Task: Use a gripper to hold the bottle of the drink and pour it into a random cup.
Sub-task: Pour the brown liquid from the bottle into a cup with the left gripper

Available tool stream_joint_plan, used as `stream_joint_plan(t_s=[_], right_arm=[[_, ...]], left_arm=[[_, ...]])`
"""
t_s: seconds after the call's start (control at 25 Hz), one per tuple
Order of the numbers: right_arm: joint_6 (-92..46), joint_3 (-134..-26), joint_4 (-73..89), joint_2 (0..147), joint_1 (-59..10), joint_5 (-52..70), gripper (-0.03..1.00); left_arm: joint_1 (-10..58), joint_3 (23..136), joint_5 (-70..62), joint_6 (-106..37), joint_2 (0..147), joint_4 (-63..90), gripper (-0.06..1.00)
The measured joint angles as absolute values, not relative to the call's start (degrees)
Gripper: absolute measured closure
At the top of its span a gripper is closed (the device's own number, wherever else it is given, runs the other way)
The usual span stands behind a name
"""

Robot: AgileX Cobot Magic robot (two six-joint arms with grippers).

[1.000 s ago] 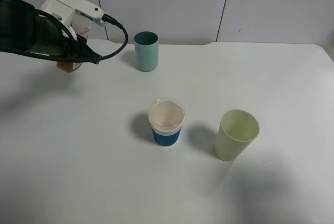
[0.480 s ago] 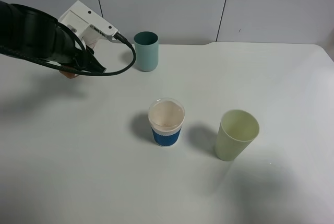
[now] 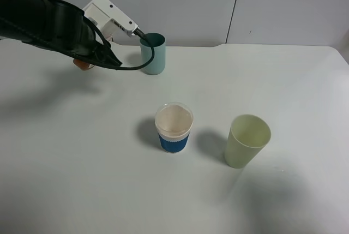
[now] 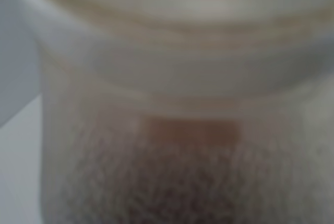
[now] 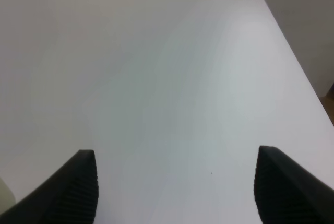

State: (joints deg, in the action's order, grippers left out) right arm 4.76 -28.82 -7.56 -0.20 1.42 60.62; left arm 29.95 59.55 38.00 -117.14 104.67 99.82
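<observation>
Over the white bench (image 3: 272, 81), back left, my left end effector (image 3: 91, 54) pinches the small translucent plastic bottle (image 4: 172, 130) of brown drink (image 4: 167, 192) beside the tall teal-green plastic cup (image 3: 153, 54); my right end effector (image 5: 175, 182) is spread.

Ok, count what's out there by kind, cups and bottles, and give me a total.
Cups: 3 (teal cup, blue-and-white cup, pale yellow-green cup)
Bottles: 1 (drink bottle, lifted off the table)
Total: 4
</observation>
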Motion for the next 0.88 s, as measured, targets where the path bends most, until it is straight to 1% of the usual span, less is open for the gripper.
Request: stream_joint_plan(t_s=[0.56, 0.88], right_arm=[[4.8, -28.8, -7.6, -0.2, 1.4, 60.6, 0.33], [4.8, -28.8, -7.6, -0.2, 1.4, 60.6, 0.33]], left_arm=[[30.0, 70.7, 46.4, -124.0, 113.2, 100.0, 0.58], [30.8, 72.9, 46.9, -126.9, 114.5, 100.2, 0.58]])
